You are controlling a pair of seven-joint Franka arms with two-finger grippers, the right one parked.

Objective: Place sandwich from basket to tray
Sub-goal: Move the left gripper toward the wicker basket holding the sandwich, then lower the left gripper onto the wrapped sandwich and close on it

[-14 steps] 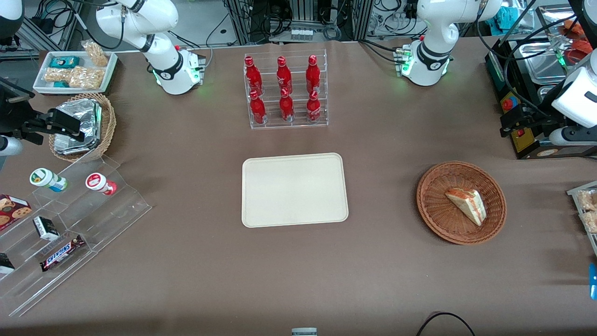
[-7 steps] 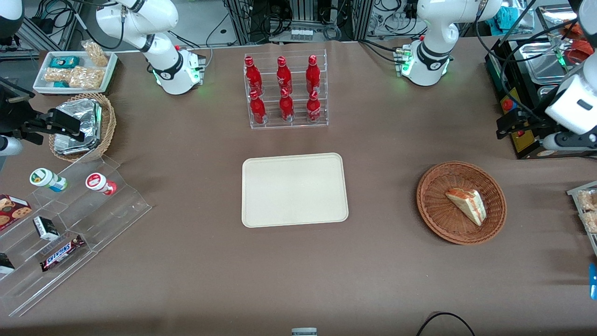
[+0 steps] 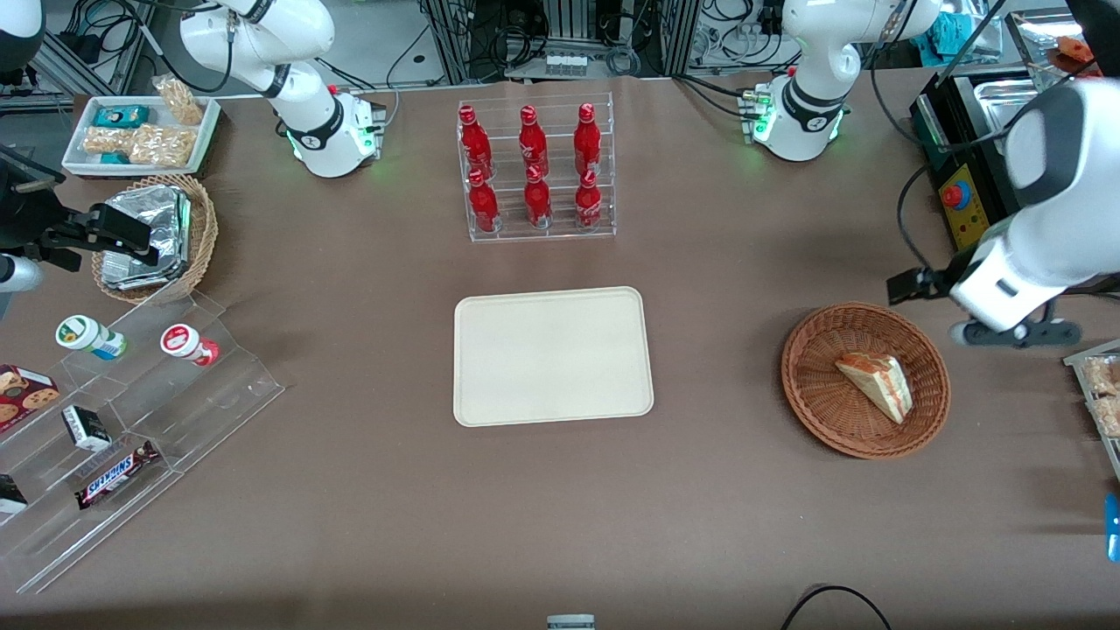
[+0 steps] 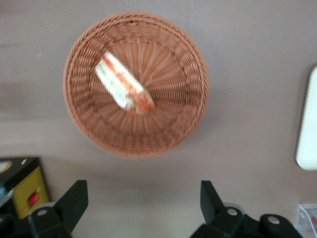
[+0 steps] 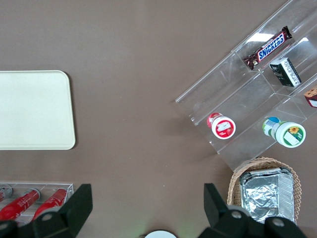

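The sandwich (image 3: 877,383), a pale wedge with red-orange and green filling, lies in the reddish-brown wicker basket (image 3: 814,402) toward the working arm's end of the table. It also shows in the left wrist view (image 4: 125,90), inside the basket (image 4: 183,119). The cream tray (image 3: 551,354) lies bare at mid-table; its edge shows in the left wrist view (image 4: 308,124). My left gripper (image 3: 1015,333) hangs above the table just beside the basket's rim, farther from the front camera than the sandwich. In its wrist view the gripper (image 4: 142,203) is open wide and empty, apart from the basket.
A clear rack of red bottles (image 3: 535,171) stands farther from the camera than the tray. A black box with a red button (image 3: 958,206) sits near the working arm. A snack tray (image 3: 1098,394) lies at the table edge beside the basket. A tan foil basket (image 3: 157,232) and clear shelf (image 3: 131,420) are at the parked arm's end.
My left arm has swung from over the black box toward the basket, coming nearer to the front camera. The sandwich, basket and tray have not moved.
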